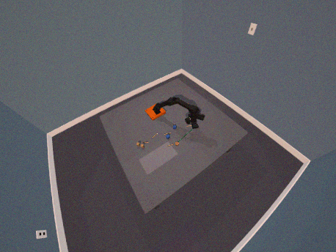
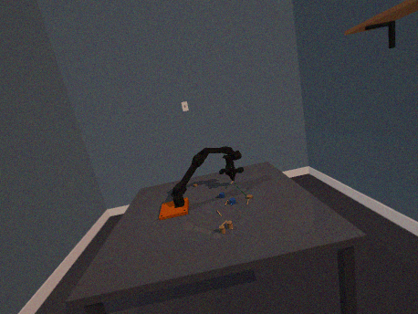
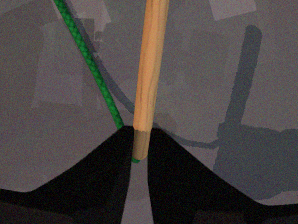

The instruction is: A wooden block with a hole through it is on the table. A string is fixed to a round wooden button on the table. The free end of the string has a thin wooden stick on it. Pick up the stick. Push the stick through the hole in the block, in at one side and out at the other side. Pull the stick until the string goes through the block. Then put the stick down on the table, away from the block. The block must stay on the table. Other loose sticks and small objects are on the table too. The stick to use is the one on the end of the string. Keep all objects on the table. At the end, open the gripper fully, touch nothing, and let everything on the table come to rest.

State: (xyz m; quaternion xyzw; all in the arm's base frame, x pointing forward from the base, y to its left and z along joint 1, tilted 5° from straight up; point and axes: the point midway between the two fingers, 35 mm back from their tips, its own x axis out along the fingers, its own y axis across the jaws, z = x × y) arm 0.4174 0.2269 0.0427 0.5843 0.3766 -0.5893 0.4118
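Observation:
My gripper (image 1: 191, 126) (image 2: 233, 180) (image 3: 141, 137) is shut on one end of the wooden stick (image 3: 151, 65), where the green string (image 3: 90, 65) (image 1: 185, 135) meets it. The stick is above the table, its shadow apart to the right in the wrist view. The string runs nearly straight to a small tan piece that looks like the button (image 1: 177, 143) (image 2: 249, 196). A cluster of tan wooden pieces (image 1: 142, 145) (image 2: 223, 230) stands well away from the gripper; it may include the block, but its hole is too small to make out.
Two blue objects (image 1: 174, 127) (image 2: 232, 201) lie between the arm's orange base (image 1: 154, 112) (image 2: 173, 210) and the button. Loose sticks (image 1: 155, 135) (image 2: 219, 213) lie near them. Another small orange-tan object (image 2: 195, 184) lies behind the arm in the exterior view.

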